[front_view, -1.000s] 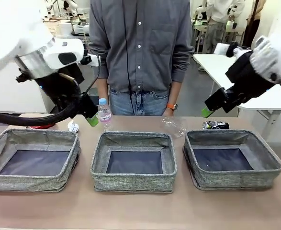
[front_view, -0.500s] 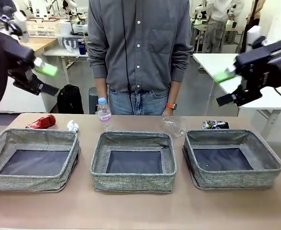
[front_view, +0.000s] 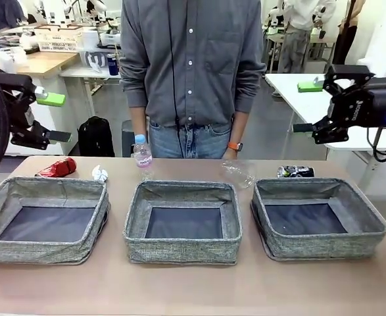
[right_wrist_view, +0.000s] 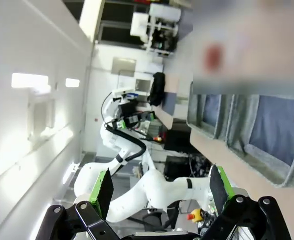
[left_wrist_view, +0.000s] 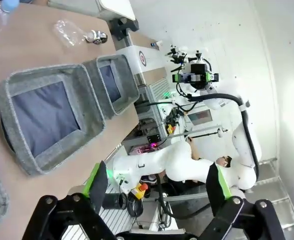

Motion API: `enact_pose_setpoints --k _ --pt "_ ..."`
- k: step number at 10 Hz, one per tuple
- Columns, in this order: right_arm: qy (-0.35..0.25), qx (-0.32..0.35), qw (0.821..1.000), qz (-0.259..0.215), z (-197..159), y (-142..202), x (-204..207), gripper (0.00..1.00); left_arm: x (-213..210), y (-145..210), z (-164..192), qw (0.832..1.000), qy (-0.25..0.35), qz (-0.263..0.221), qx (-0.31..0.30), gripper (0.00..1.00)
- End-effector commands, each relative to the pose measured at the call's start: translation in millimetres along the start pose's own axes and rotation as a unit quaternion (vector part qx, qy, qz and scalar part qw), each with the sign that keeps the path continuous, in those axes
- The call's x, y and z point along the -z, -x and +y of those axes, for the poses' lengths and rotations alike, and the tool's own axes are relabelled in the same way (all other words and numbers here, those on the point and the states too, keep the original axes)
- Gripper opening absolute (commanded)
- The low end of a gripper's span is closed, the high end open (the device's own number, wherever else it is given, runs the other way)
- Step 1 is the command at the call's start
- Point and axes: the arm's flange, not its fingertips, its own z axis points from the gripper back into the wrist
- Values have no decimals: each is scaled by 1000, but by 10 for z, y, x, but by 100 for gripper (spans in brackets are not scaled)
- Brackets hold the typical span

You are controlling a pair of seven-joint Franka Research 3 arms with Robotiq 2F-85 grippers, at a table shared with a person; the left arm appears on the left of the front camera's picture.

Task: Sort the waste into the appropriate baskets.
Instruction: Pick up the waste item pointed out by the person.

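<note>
Along the table's far edge lie a red can (front_view: 56, 167), a white paper ball (front_view: 100, 174), an upright clear bottle (front_view: 142, 157) with a blue cap, a clear plastic cup (front_view: 240, 172) on its side, and a dark can (front_view: 296, 172). Three grey woven baskets stand in a row in front of them: left (front_view: 45, 249), middle (front_view: 183, 251), right (front_view: 321, 249). My left gripper (front_view: 54, 118) hangs open, high above the table's left end. My right gripper (front_view: 306, 106) hangs open, high at the right. Both point inward and hold nothing. The left wrist view shows its open gripper (left_wrist_view: 157, 182), parts of all three baskets (left_wrist_view: 49, 86), the cup (left_wrist_view: 69, 32) and the dark can (left_wrist_view: 95, 36).
A person in a grey shirt (front_view: 189, 59) stands at the far side behind the bottle, hands down at the table edge. In the right wrist view the open gripper (right_wrist_view: 162, 190) faces the baskets (right_wrist_view: 237, 125) sideways. Other tables and gear stand behind.
Both arms have lifted away from the waste at the back of the table and swung out to the sides. Both grippers stay open. The waste and baskets have not moved.
</note>
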Motion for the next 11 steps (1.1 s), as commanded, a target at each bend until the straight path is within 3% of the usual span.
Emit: enact_pose_setpoints --k 1,11 --pt "-25 6 999 19 95 8 -83 100 -75 49 -144 999 25 1 21 100" --pt "-25 6 999 19 95 8 -83 100 -75 49 -144 999 25 1 21 100"
